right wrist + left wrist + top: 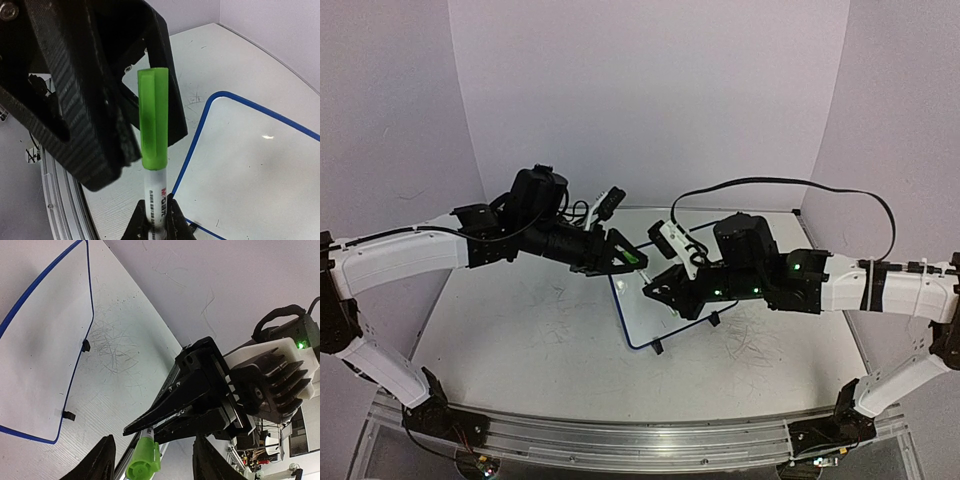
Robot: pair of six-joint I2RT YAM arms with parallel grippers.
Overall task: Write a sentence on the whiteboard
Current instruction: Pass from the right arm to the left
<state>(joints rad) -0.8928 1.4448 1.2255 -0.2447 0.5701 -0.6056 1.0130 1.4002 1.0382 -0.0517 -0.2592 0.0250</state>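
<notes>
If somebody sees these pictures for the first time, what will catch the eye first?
First, the marker with its bright green cap, gripped in the shut right tool over the middle of the table. The left tool meets it there, its jaws standing open on either side of the cap. Below them sits the blue-rimmed whiteboard, with no writing visible.

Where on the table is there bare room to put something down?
Free: the wide table patch between the whiteboard and the left arm; also the scribbled patch between the whiteboard and the right arm. Crowded: over the whiteboard's far end, where the left gripper and the right gripper meet at the green marker.
</notes>
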